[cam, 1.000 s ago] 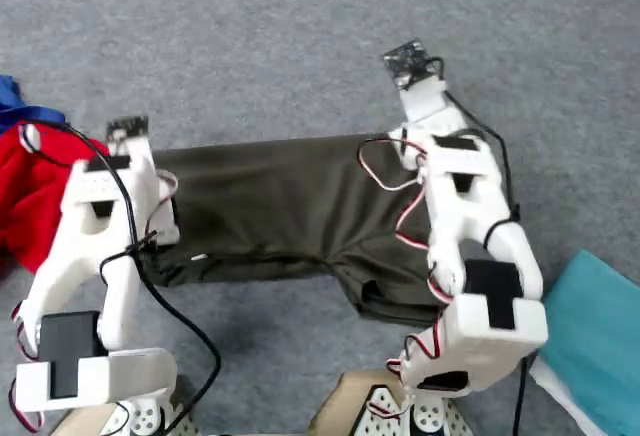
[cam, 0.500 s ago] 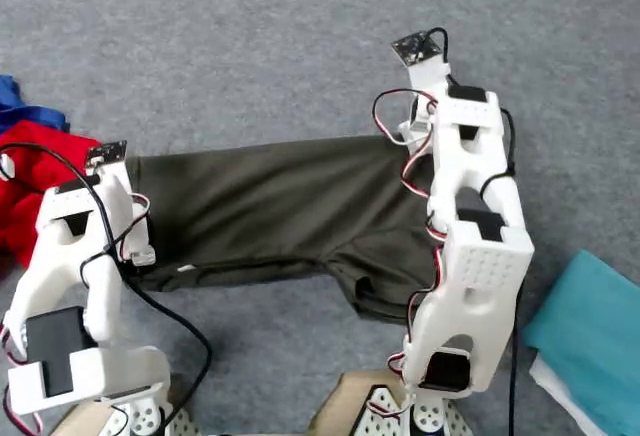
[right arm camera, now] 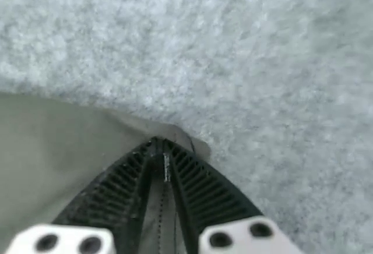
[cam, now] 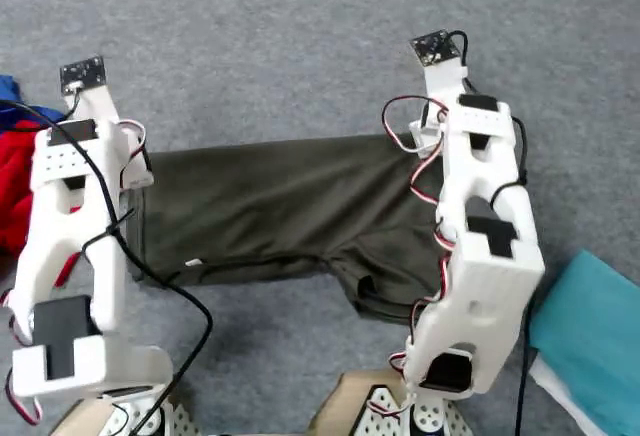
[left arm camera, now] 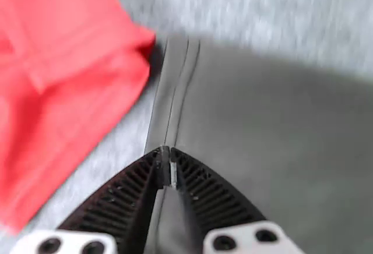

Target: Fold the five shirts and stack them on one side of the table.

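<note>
since the left arm stretched farther out from its base: the dark shirt has barely shifted and lies flat, so the grip looks set and the fold not yet made.
left jaws: clamped together on the shirt's hem at one far corner.
right jaws: pinched tight on the other far corner.
edges: red shirt just beside the left jaws; teal shirt well behind the right jaws.
open room: bare bench ahead of both jaws.

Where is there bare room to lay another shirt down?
Widest: the grey table beyond the dark shirt, along the far edge. A smaller patch lies nearside of it, between left arm and right arm. The red shirt crowds the left, the teal shirt the right.
</note>
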### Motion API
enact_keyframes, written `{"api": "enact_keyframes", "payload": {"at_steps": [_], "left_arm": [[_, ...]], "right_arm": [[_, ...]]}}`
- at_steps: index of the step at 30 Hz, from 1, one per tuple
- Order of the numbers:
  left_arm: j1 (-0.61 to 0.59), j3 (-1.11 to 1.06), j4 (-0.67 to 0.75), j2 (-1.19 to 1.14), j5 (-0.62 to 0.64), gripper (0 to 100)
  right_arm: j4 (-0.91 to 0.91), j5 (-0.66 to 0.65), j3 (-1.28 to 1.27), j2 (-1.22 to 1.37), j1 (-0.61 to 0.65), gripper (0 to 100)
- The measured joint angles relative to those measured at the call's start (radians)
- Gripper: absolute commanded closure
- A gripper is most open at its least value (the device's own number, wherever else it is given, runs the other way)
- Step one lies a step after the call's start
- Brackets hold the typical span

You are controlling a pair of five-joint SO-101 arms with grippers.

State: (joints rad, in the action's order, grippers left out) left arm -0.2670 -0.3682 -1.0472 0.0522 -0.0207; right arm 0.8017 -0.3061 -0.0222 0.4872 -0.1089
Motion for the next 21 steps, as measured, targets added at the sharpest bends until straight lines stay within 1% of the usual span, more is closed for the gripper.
{"api": "enact_keyframes", "payload": {"at_steps": [3, 5, 8, 10, 13, 17, 21], "left_arm": [[0.006, 0.0, 0.152, -0.101, 0.069, 98], [0.006, 0.002, 0.209, -0.187, 0.1, 98], [0.005, 0.043, 0.224, -0.299, 0.112, 98], [0.005, 0.094, 0.207, -0.338, 0.115, 98], [0.0, 0.147, 0.172, -0.373, 0.117, 98], [0.0, 0.164, 0.166, -0.381, 0.117, 98], [0.0, 0.164, 0.166, -0.382, 0.117, 98]], "right_arm": [[-0.123, 0.0, -0.152, -0.109, 0.0, 99.3], [-0.229, 0.0, -0.269, -0.193, 0.0, 99.3], [-0.39, 0.0, -0.443, -0.318, 0.0, 99.3], [-0.473, 0.0, -0.532, -0.377, 0.0, 99.3], [-0.503, -0.008, -0.578, -0.413, 0.0, 99.3], [-0.503, -0.015, -0.585, -0.413, 0.0, 99.3], [-0.45, -0.058, -0.585, -0.413, 0.0, 99.3]]}}
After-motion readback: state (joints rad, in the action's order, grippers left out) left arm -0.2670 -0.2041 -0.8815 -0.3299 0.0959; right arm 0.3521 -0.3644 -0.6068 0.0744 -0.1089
